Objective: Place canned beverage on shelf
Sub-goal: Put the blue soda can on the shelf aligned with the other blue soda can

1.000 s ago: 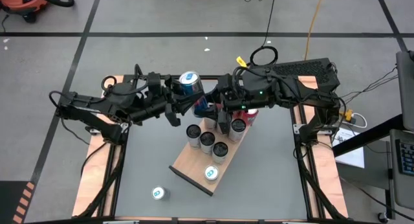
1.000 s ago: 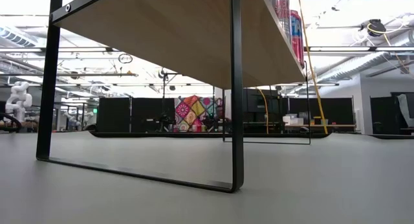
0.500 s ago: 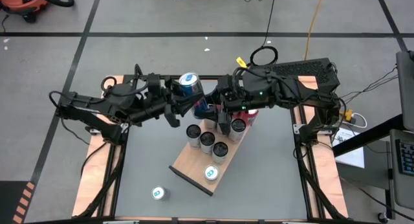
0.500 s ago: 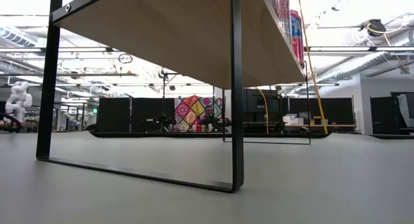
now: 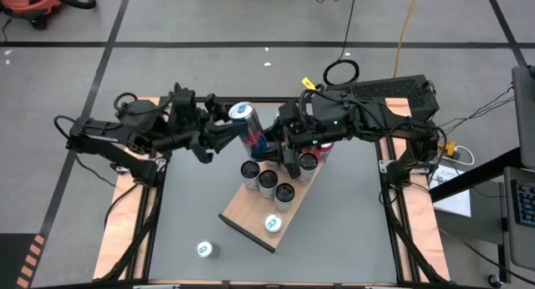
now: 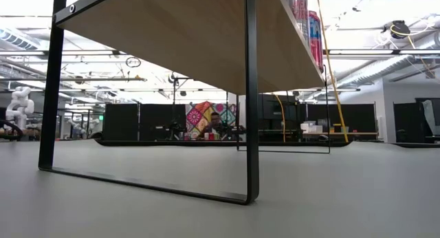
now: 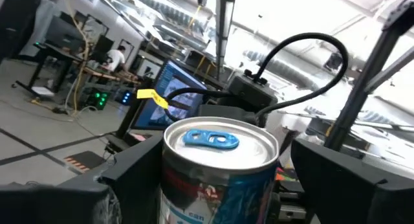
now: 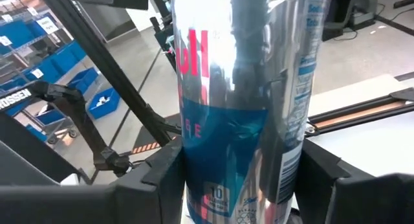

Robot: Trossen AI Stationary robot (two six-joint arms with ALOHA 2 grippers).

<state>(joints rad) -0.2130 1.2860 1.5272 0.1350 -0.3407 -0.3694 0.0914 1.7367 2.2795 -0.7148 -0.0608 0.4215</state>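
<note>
Since a second ago the left gripper (image 5: 219, 132) has drawn back toward its own side of the table and spread its fingers, so the blue and silver can (image 5: 248, 126) it was clamping now stands free of them, though the can's top is between the two dark fingers in the left wrist view. That can (image 7: 218, 169) shows its silver lid and blue pull tab there. It is held tilted above the far end of the shelf (image 5: 244, 216), the light-brown board lying at an angle across the grey table (image 5: 351, 226). The right gripper (image 5: 278, 143) is closed around the lower body of the same can, and the right wrist view shows the can (image 8: 242, 101) filling the gap between its fingers.

Four dark-topped cans (image 5: 267, 179) stand clustered on the shelf just below the grippers, and one can with a blue tab (image 5: 272, 224) stands alone nearer the shelf's near end. Another can (image 5: 205, 250) stands on the table, apart from the shelf. From the low view, the board's underside and black legs (image 6: 251, 93) fill the picture.
</note>
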